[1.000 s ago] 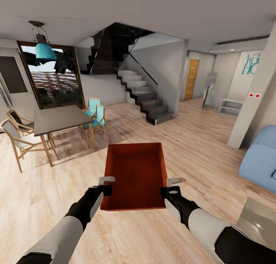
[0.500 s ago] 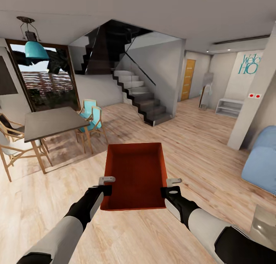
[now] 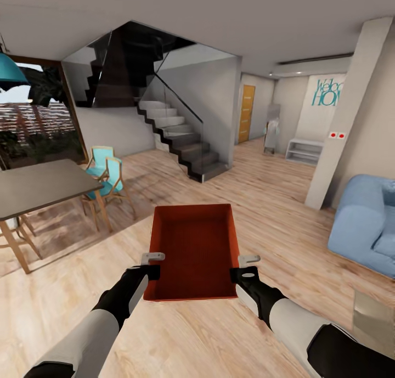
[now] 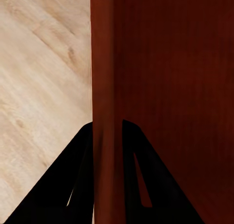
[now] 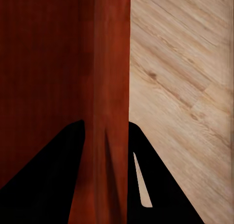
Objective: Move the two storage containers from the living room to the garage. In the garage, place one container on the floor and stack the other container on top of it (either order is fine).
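The left gripper (image 3: 153, 264) is clamped on the left wall of the storage container (image 3: 192, 250), one finger on each side of the wall in the left wrist view (image 4: 106, 136). The right gripper (image 3: 243, 267) pinches the opposite wall the same way (image 5: 105, 136). The container hangs level between both arms, above the light wood-plank floor (image 3: 263, 202). Ahead, bare planks run toward a dark staircase (image 3: 175, 139) and a passage ending in a wooden door (image 3: 246, 113). A dining table (image 3: 38, 187) with turquoise chairs (image 3: 107, 175) stands off to the left, a blue sofa (image 3: 365, 224) to the right, a pale pillar (image 3: 343, 120) beyond it. The container is orange-red, rectangular, open-topped and empty, with low straight walls and a flat bottom.
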You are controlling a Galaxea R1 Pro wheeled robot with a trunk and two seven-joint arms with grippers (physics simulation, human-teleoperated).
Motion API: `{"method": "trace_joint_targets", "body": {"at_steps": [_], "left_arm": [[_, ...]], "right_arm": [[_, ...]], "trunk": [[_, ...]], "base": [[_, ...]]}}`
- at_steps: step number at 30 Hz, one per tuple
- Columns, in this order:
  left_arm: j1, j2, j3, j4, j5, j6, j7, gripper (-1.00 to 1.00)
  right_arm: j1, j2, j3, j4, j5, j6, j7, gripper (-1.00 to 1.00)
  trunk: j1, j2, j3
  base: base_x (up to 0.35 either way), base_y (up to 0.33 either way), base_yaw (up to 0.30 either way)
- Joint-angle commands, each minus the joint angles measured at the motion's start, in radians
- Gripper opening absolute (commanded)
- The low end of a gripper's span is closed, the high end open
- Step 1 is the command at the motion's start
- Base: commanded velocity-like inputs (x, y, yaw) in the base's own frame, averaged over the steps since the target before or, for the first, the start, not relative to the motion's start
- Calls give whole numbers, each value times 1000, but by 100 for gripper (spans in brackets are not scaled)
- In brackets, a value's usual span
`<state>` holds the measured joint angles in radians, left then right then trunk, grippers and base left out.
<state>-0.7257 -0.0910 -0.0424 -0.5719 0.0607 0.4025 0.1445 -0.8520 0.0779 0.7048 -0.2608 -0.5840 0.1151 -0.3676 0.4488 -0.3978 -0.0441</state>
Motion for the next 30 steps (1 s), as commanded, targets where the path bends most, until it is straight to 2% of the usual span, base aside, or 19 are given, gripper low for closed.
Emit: {"method": "trace_joint_targets", "body": {"at_steps": [1, 21, 30], "left_arm": [[1, 0, -4, 44, 2, 6, 12, -100], [0, 5, -4, 44, 3, 6, 12, -100], [0, 5, -4, 44, 3, 6, 12, -100]], "right_arm": [[-2, 0, -27, -3, 27, -24, -51, -100], [-2, 0, -27, -3, 27, -25, -51, -100], [-2, 0, -27, -3, 27, -25, -50, -100]], "trunk": [[1, -2, -2], [1, -2, -2], [1, -2, -2]], "base": [[320, 80, -249], [322, 12, -215], [322, 0, -28]]}}
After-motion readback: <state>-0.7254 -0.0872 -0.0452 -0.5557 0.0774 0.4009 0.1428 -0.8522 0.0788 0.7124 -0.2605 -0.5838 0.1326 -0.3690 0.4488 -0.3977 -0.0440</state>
